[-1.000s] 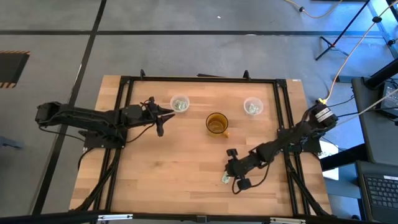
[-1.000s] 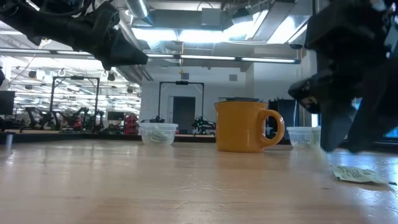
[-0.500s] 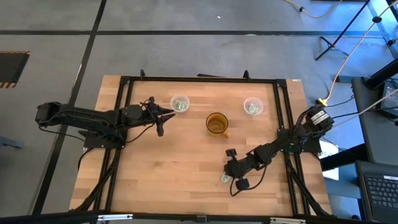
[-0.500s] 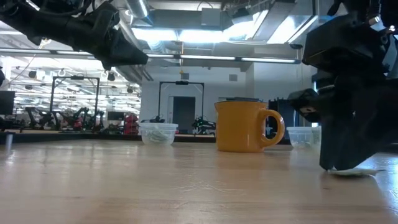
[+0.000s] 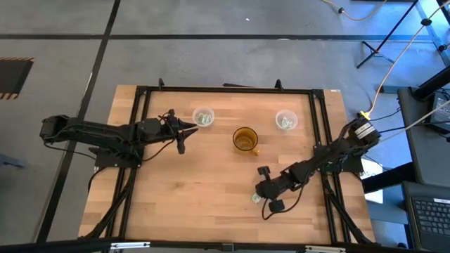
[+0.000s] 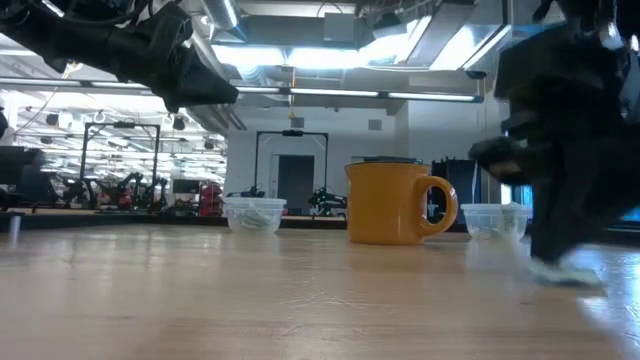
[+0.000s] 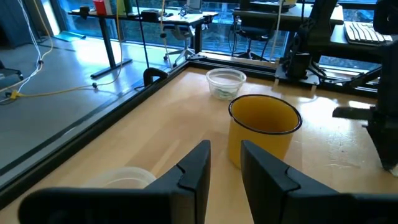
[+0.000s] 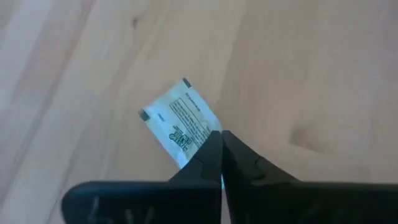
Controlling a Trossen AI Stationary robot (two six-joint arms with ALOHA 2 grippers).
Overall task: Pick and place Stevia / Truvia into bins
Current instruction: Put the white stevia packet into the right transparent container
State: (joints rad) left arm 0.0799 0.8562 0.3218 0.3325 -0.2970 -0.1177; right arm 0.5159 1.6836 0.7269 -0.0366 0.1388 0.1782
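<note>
A white Stevia packet with green print point(image 8: 179, 118) is just coming off the wood near the table's front right, and my right gripper point(image 8: 221, 144) is shut on it; in the high view the gripper point(image 5: 261, 195) stands over the packet point(image 5: 255, 199). Two clear bins point(image 5: 203, 117) point(image 5: 285, 121) stand toward the far edge, each with packets inside. My left gripper point(image 5: 184, 129) hovers just left of the left bin, open with nothing between its fingers point(image 7: 200, 168). My right gripper pinches the packet by its end nearest the gripper point(image 8: 200, 138) between the two fingertips. The fingers slant down onto it from the table's right side. The rest of the packet point(image 6: 560, 272) sticks out just off the table top.
An amber mug point(image 5: 245, 139) stands between the two bins, a little nearer the middle of the table. A black frame rail point(image 5: 225, 89) runs around the table top. Bare wood spreads across the table's centre and front left.
My right gripper has sunk a little onto the packet and shut its fingers on it. The packet is starting to move with the gripper. The left arm has kept still.
</note>
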